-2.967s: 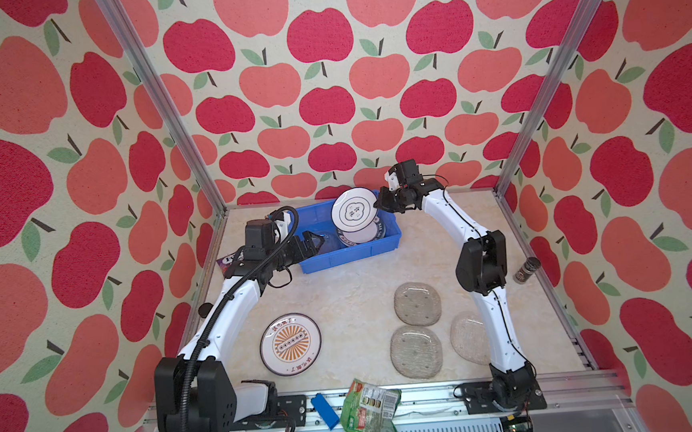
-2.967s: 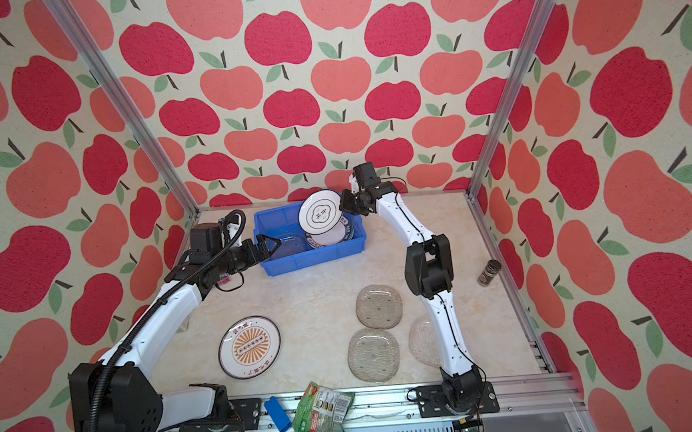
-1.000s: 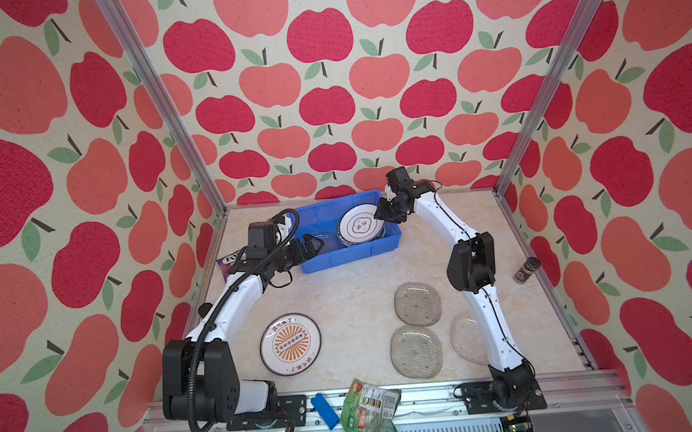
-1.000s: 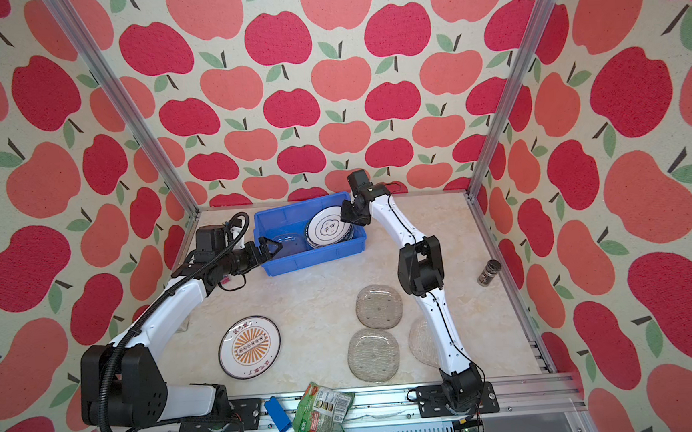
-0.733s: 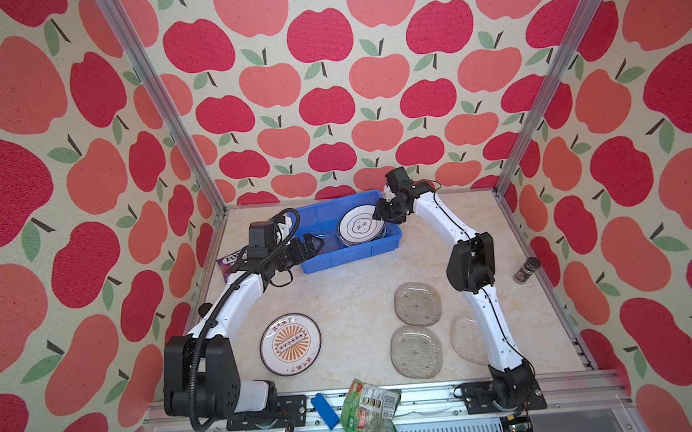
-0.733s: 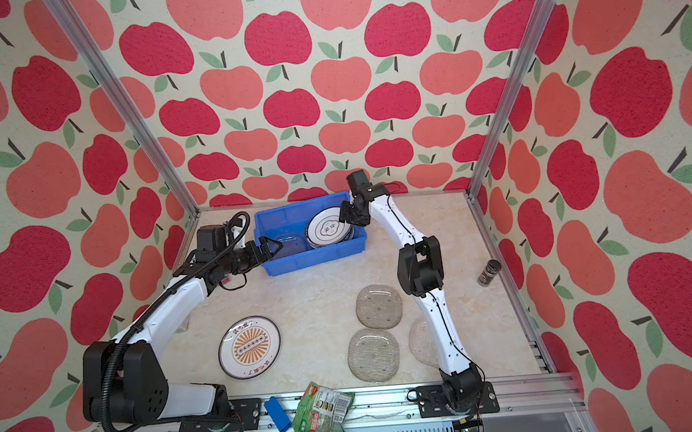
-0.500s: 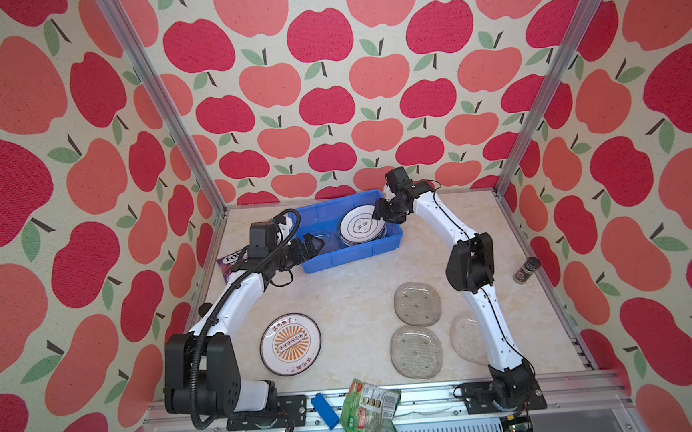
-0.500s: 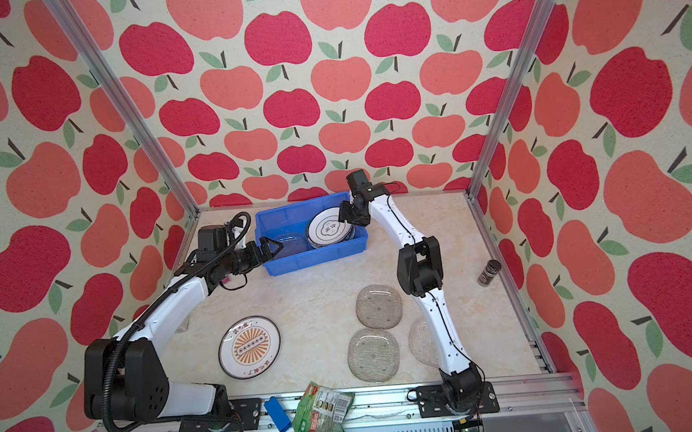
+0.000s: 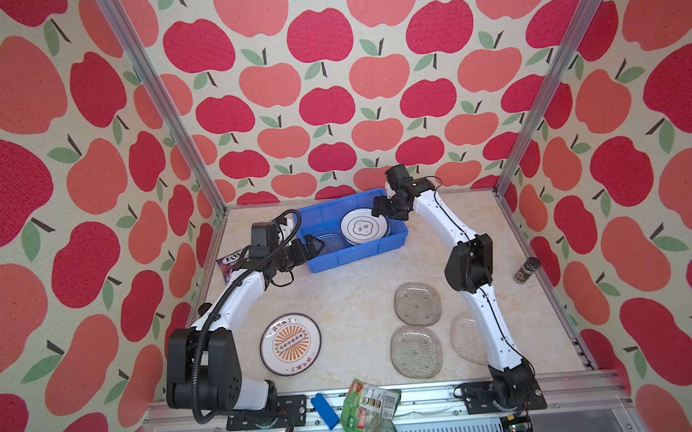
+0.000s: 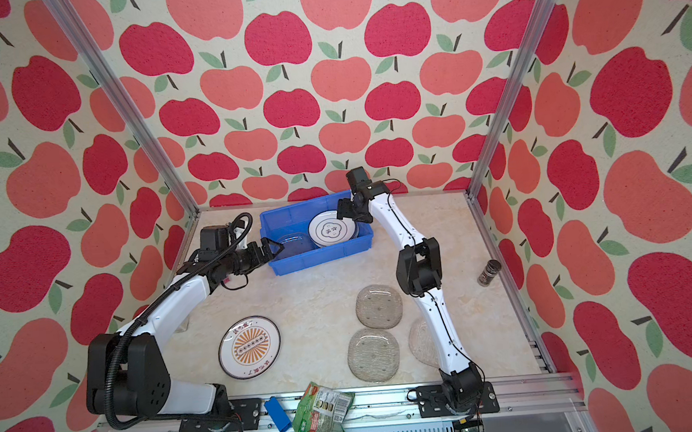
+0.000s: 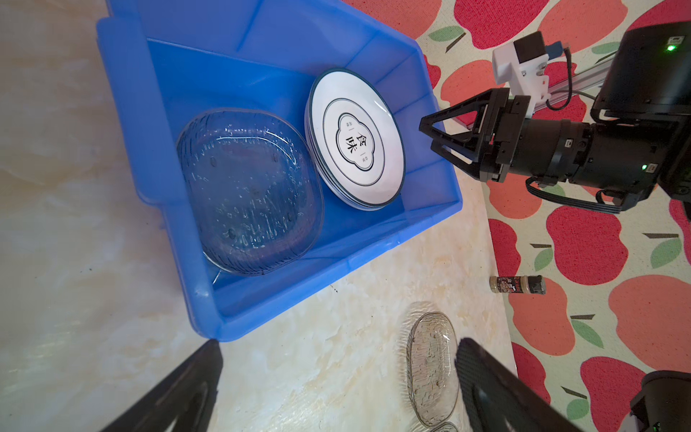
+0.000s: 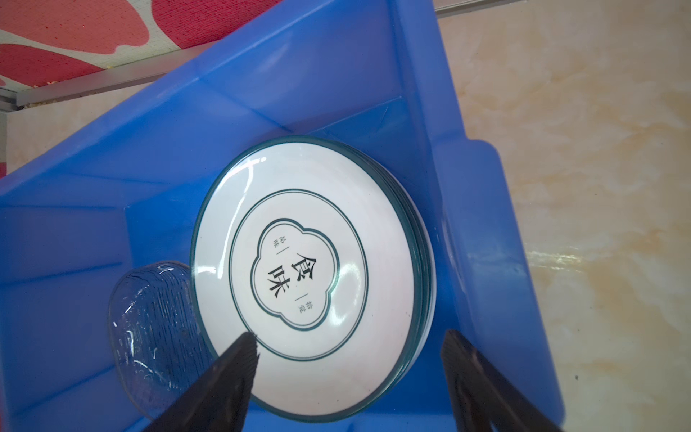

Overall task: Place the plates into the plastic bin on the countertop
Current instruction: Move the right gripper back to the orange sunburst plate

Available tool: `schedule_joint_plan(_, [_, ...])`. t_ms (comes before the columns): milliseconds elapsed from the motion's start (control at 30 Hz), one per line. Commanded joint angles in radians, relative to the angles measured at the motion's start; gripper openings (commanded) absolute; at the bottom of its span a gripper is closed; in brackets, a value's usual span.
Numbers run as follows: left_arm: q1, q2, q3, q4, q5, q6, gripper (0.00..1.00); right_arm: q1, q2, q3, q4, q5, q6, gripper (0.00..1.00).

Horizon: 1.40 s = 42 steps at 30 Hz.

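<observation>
The blue plastic bin (image 9: 355, 258) stands at the back of the countertop (image 9: 342, 300). It holds a stack of round white plates (image 9: 364, 228), Chinese characters on the top one (image 12: 295, 276), and a glass plate (image 11: 250, 190) beside it. My right gripper (image 9: 381, 210) hovers open over the stack's edge at the bin's right end, holding nothing (image 12: 347, 348). At the bin's left end my left gripper (image 9: 315, 244) is open and empty (image 11: 338, 348). On the countertop lie a sunburst plate (image 9: 290, 350) and three glass plates (image 9: 418, 303), (image 9: 416, 352), (image 9: 467, 338), the last partly behind the right arm.
A pepper shaker (image 9: 525, 270) stands by the right rail. A green snack packet (image 9: 370, 407) and a small blue block (image 9: 323, 410) lie on the front rail. A purple packet (image 9: 231, 262) sits at the left edge behind my left arm.
My right gripper lowered the tilted white plate onto the stack in the bin, then opened its jaws and let it go. The left arm has barely moved.
</observation>
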Motion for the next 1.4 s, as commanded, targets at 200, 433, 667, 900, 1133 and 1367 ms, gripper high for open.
schedule_joint_plan(200, [0.003, -0.052, 0.037, -0.003, -0.038, 0.059, 0.99, 0.056, -0.17, -0.03, 0.067, 0.018, -0.139, 0.77])
schedule_joint_plan(433, [0.0, -0.121, 0.026, -0.126, -0.027, 0.028, 0.99, 0.153, -0.415, -0.28, 0.131, -0.12, -0.238, 0.7])
schedule_joint_plan(667, [-0.035, -0.34, 0.001, -0.477, -0.208, -0.004, 0.99, 0.294, -0.662, -0.756, 0.262, -0.297, -0.213, 0.54])
schedule_joint_plan(900, [-0.054, -0.56, -0.164, -0.561, -0.244, -0.113, 0.97, 0.379, -0.687, -1.032, 0.383, -0.476, -0.151, 0.46])
schedule_joint_plan(1133, [-0.081, -0.665, -0.231, -0.59, -0.301, -0.162, 0.97, 0.399, -0.577, -1.096, 0.475, -0.674, -0.13, 0.56])
schedule_joint_plan(1367, [-0.079, -0.678, -0.262, -0.559, -0.293, -0.175, 0.97, 0.434, -0.427, -1.051, 0.49, -0.765, -0.106, 0.56])
